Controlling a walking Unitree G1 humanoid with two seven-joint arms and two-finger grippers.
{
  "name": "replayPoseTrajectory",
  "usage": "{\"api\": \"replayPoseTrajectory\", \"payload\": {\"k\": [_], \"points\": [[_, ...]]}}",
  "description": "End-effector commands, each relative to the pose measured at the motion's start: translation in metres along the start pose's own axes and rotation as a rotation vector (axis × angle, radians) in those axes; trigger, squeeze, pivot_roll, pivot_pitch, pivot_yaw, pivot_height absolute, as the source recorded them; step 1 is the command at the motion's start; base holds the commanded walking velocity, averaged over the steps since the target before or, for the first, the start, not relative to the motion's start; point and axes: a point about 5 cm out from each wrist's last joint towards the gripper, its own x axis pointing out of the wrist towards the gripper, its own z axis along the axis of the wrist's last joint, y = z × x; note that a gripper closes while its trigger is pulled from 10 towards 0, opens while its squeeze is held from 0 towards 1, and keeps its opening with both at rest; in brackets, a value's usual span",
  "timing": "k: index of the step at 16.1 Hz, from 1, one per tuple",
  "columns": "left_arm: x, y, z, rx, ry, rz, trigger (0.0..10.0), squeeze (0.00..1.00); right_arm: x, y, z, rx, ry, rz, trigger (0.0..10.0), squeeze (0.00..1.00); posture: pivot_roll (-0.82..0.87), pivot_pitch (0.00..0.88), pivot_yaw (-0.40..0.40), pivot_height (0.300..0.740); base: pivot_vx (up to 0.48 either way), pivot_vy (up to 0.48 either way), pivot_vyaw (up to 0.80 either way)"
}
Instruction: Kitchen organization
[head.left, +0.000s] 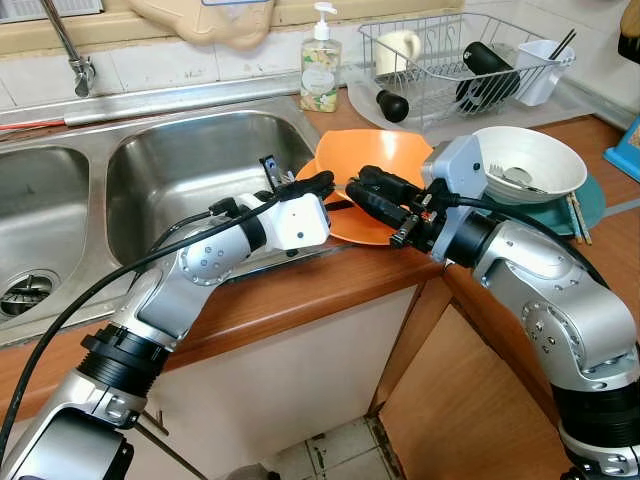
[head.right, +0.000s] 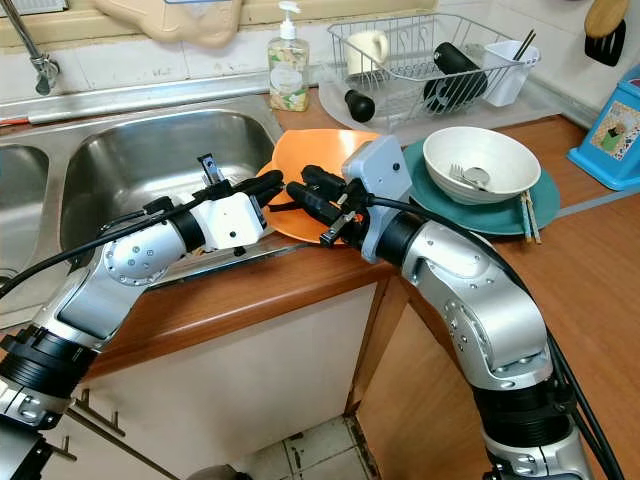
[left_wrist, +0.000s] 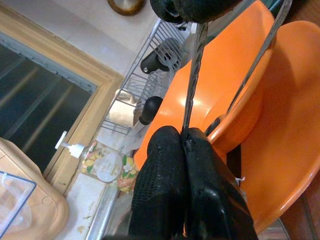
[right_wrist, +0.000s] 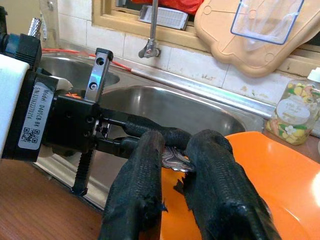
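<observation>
Over the counter edge (head.left: 330, 285), between the two-basin sink (head.left: 180, 170) on the left and the teal plate (head.right: 540, 195) on the right, both arms met above two stacked orange bowls (head.left: 375, 160). One white bowl (head.left: 530, 160) sat on that plate, one rack (head.left: 450, 60) stood far behind, one soap bottle (head.left: 320, 65) beside it. The left gripper (head.left: 322, 185) pinched a thin metal utensil (left_wrist: 192, 85), fingers pressed narrow on its end. The right gripper (head.left: 365, 190) clamped the other end, so this looked like a handover, each holding firm so it wouldn't drop.
</observation>
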Motion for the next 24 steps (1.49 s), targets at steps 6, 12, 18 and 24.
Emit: {"api": "replayPoseTrajectory", "payload": {"k": [6,12,18,24], "points": [[-0.004,0.014,-0.010,0.037,0.050,0.047,0.0,0.00,0.004,0.000,0.007,-0.041,-0.009,0.003,10.0,0.00,-0.09,0.000,0.047,0.740,0.000,0.000,0.00],[-0.020,0.034,-0.043,0.078,0.261,0.123,0.0,0.00,0.001,0.001,0.007,-0.049,-0.006,0.007,10.0,0.00,-0.09,0.000,0.049,0.740,0.000,0.000,0.00],[-0.035,0.035,-0.088,0.042,0.533,0.074,0.5,0.00,0.001,0.006,-0.001,-0.080,0.055,0.058,10.0,0.00,-0.10,0.000,0.047,0.740,0.000,0.000,0.00],[-0.036,0.012,-0.121,-0.078,0.739,-0.058,10.0,0.00,0.000,0.008,-0.002,-0.096,0.075,0.085,10.0,0.00,-0.11,0.000,0.049,0.740,0.000,0.000,0.00]]}}
